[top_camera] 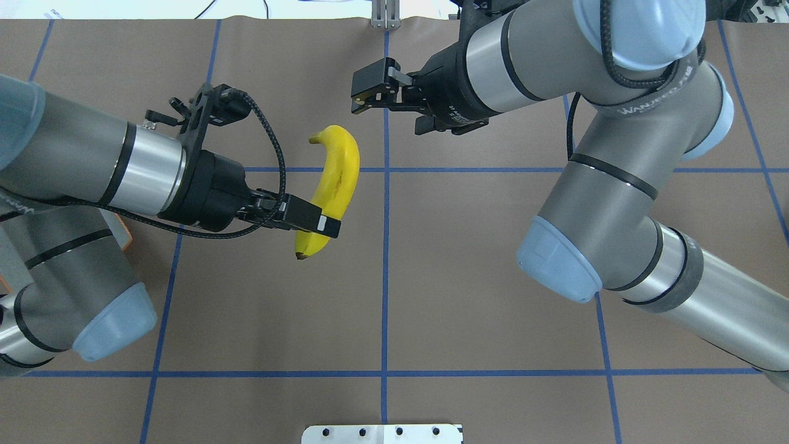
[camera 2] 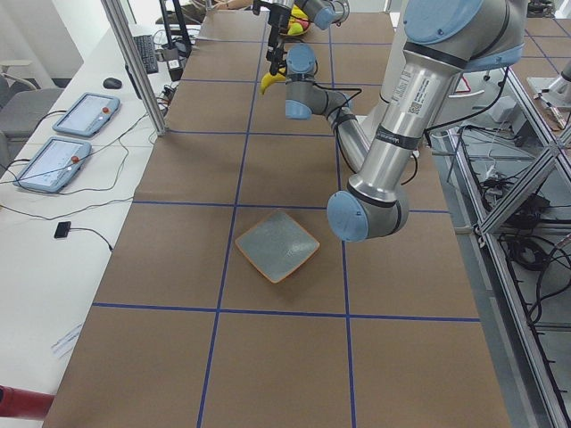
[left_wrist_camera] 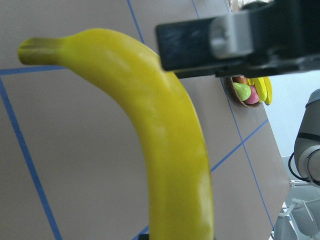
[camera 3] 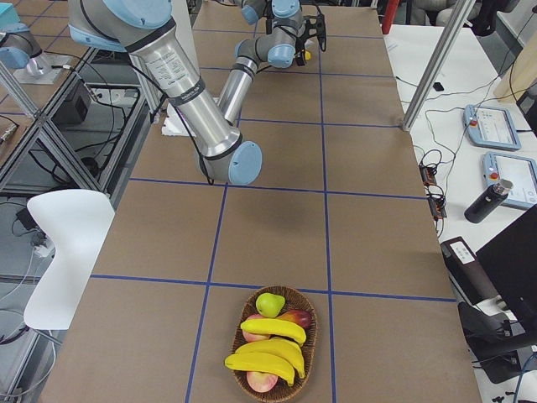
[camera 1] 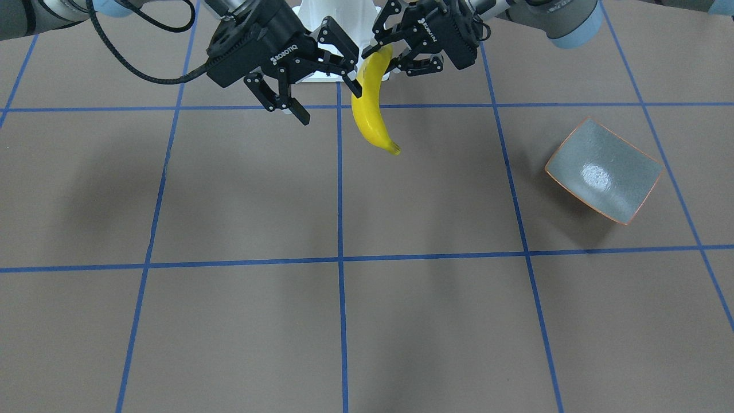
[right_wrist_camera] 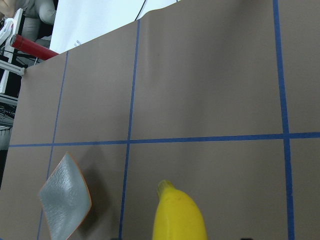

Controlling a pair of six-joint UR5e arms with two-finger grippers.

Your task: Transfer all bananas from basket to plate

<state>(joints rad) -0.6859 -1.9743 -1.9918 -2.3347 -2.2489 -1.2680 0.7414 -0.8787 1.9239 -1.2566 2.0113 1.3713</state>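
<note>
Exterior front-facing: one banana [camera 1: 370, 109], one plate [camera 1: 602, 172]

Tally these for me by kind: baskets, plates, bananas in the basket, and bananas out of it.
Baskets: 1
Plates: 1
Bananas inside: 3
Bananas outside: 1
Total: 6

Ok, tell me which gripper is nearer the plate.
Left. The left gripper, shut on the banana, is on the plate's side; the right gripper, open, lies beyond the banana, farther off.
</note>
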